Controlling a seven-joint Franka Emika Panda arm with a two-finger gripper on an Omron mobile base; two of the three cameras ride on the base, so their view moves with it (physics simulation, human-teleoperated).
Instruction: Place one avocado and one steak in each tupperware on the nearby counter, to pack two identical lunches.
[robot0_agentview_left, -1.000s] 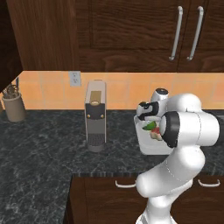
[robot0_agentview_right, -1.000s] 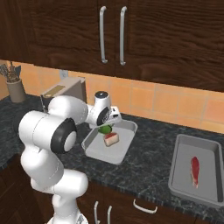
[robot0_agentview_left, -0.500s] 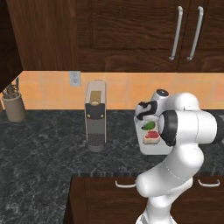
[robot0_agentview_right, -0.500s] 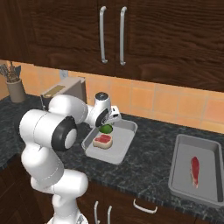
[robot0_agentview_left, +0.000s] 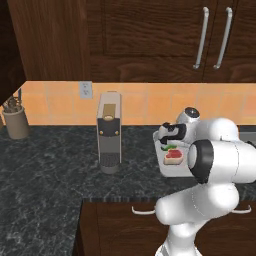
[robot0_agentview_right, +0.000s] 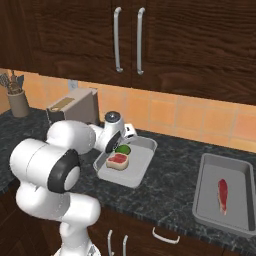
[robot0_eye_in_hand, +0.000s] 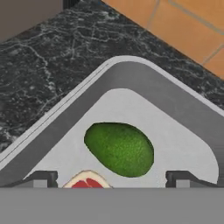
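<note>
One tupperware (robot0_agentview_right: 138, 172) lies on the counter (robot0_agentview_right: 170, 185) in front of my arm and holds an avocado (robot0_agentview_right: 123, 149) beside a steak (robot0_agentview_right: 117, 160). My gripper (robot0_agentview_right: 119, 142) hangs open just above the avocado and holds nothing. In the hand view the avocado (robot0_eye_in_hand: 119, 148) rests between my spread fingertips (robot0_eye_in_hand: 42, 179), with the steak (robot0_eye_in_hand: 87, 181) at the bottom edge and the tray rim (robot0_eye_in_hand: 78, 94) around them. The left base view shows the same tupperware (robot0_agentview_left: 181, 170), avocado (robot0_agentview_left: 168, 148), steak (robot0_agentview_left: 174, 155) and gripper (robot0_agentview_left: 166, 141). The second tupperware (robot0_agentview_right: 210, 210), to the right, holds a single steak (robot0_agentview_right: 222, 195).
A tall coffee machine (robot0_agentview_left: 108, 132) stands left of the near tray. A utensil holder (robot0_agentview_left: 15, 122) sits at the far left by the wall. Dark wall cabinets with silver handles (robot0_agentview_right: 127, 40) hang above the counter.
My gripper has opened wider and moved a little lower toward the tray. The avocado stays lying in the tray beside the steak.
</note>
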